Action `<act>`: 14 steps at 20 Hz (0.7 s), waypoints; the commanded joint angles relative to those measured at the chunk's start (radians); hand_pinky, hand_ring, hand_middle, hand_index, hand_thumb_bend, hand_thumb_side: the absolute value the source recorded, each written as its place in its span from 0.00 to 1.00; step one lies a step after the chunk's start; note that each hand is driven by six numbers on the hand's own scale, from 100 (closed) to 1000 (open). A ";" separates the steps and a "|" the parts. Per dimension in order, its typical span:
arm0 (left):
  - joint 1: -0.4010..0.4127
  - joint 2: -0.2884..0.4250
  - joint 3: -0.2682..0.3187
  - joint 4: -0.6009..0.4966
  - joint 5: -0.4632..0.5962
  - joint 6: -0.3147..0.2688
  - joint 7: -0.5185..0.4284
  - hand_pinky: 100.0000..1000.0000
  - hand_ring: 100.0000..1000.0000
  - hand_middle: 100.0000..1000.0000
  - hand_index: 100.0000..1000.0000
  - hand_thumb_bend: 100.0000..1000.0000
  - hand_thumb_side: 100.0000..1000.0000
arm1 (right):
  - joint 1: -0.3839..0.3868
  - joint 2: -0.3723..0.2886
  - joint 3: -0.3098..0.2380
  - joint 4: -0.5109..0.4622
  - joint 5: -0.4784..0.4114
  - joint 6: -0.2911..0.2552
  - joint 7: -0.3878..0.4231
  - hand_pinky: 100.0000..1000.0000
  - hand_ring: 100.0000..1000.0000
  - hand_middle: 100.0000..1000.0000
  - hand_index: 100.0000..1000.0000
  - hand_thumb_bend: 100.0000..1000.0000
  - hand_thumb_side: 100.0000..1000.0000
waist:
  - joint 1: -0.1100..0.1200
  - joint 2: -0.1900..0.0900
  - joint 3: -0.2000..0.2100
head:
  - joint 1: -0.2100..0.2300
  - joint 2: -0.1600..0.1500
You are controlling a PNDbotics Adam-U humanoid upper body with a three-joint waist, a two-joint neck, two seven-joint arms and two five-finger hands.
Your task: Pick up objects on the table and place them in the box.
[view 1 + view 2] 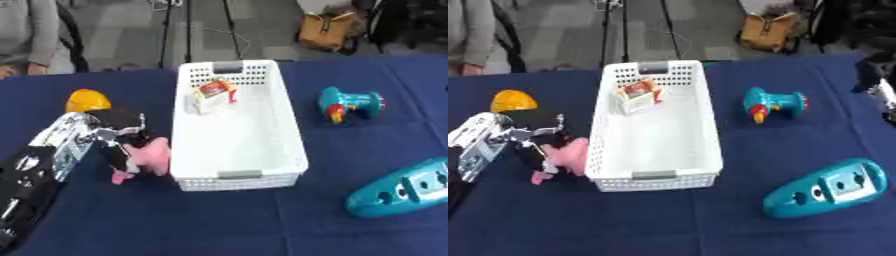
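A white slotted box (pixel 289 145) stands in the middle of the blue table, with a small red and white carton (pixel 213 94) lying in its far end. Just left of the box a pink toy (pixel 150 155) rests on the cloth, and my left hand (pixel 118 132) is over it with fingers curled round its left side. A yellow rounded object (pixel 87 101) sits behind that hand. On the right lie a teal toy drill (pixel 348 104) and, nearer, a teal boat-shaped toy (pixel 401 189). Part of my right hand (pixel 881 90) shows at the right edge.
The blue cloth (pixel 219 220) spreads across the front of the table. A person sits past the far left corner, and a brown bag (pixel 328 31) and stand legs are on the floor beyond the table.
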 commanded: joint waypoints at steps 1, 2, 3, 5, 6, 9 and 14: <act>-0.009 0.049 0.017 -0.068 0.029 0.017 -0.018 0.59 0.39 0.23 0.29 0.42 0.22 | -0.013 -0.017 -0.004 -0.008 -0.006 0.000 0.000 0.50 0.42 0.57 0.83 0.30 0.53 | -0.001 -0.016 0.000 | -0.003 -0.004; -0.007 0.059 0.018 -0.091 0.037 0.022 -0.030 0.59 0.39 0.22 0.29 0.41 0.21 | -0.013 -0.017 -0.005 -0.008 -0.006 0.000 0.000 0.50 0.42 0.57 0.83 0.30 0.53 | 0.000 -0.016 0.000 | -0.003 -0.004; -0.005 0.068 0.019 -0.112 0.047 0.028 -0.043 0.59 0.39 0.22 0.29 0.41 0.21 | -0.013 -0.018 -0.005 -0.008 -0.006 0.000 0.000 0.50 0.42 0.57 0.83 0.30 0.53 | 0.000 -0.016 0.000 | -0.004 -0.004; -0.005 0.086 0.023 -0.150 0.062 0.040 -0.065 0.60 0.39 0.22 0.28 0.41 0.21 | -0.012 -0.018 -0.005 -0.007 -0.005 0.000 -0.001 0.50 0.42 0.57 0.83 0.30 0.53 | 0.001 -0.017 0.000 | -0.006 -0.004; -0.006 0.096 0.027 -0.171 0.069 0.046 -0.075 0.60 0.39 0.22 0.28 0.41 0.20 | -0.012 -0.019 -0.005 -0.007 -0.005 0.000 -0.001 0.50 0.42 0.57 0.83 0.30 0.53 | 0.001 -0.018 0.000 | -0.006 -0.004; -0.012 0.123 0.035 -0.227 0.085 0.063 -0.105 0.61 0.40 0.22 0.29 0.42 0.20 | -0.011 -0.020 -0.005 -0.006 -0.005 0.000 -0.001 0.50 0.42 0.57 0.83 0.30 0.53 | 0.002 -0.019 0.000 | -0.008 -0.003; -0.062 0.167 0.049 -0.307 0.094 0.076 -0.136 0.63 0.43 0.23 0.30 0.44 0.18 | -0.009 -0.022 -0.006 -0.006 -0.004 0.000 -0.001 0.50 0.42 0.57 0.83 0.30 0.53 | 0.005 -0.024 0.000 | -0.013 -0.003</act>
